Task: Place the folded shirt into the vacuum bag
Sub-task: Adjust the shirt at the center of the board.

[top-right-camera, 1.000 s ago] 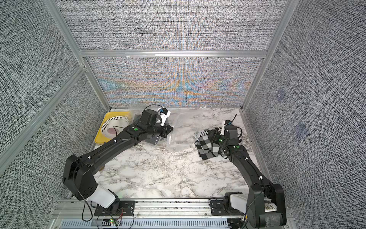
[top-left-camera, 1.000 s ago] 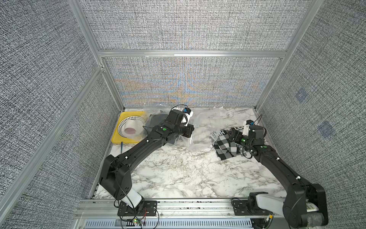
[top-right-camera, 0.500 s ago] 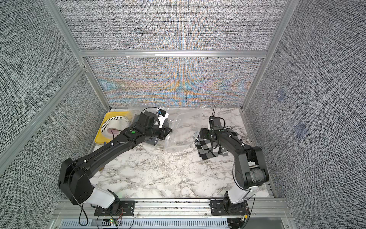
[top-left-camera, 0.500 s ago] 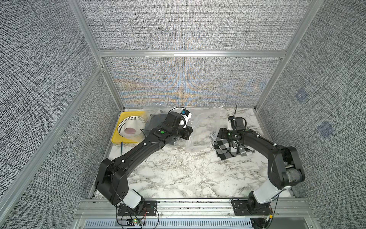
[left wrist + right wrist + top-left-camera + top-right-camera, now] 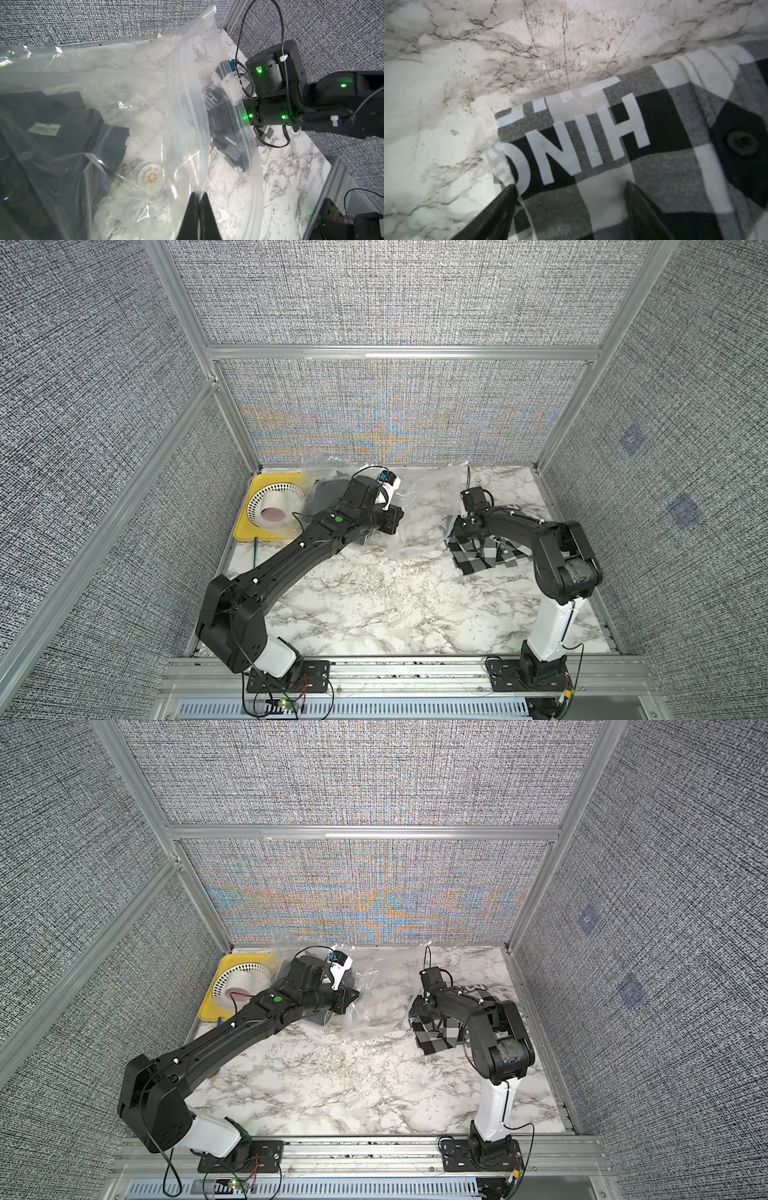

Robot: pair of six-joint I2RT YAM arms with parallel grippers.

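Folded shirt [image 5: 643, 176] beneath wide-apart right fingers [image 5: 496, 214]

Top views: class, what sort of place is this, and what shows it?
Probably a robot test cell: grey walls on an aluminium frame, two robot arms mounted on a rail, and a marble-look table.

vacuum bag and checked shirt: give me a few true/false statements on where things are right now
1. The left gripper has its fingers shut on the edge of the large clear crinkly plastic vacuum bag. True.
2. The folded black-and-white checked shirt is inside the bag. False: it lies outside it, beneath the right gripper.
3. The right gripper is open, fingers astride the shirt. True.
4. The bag holds nothing. False: dark folded clothing lies inside.
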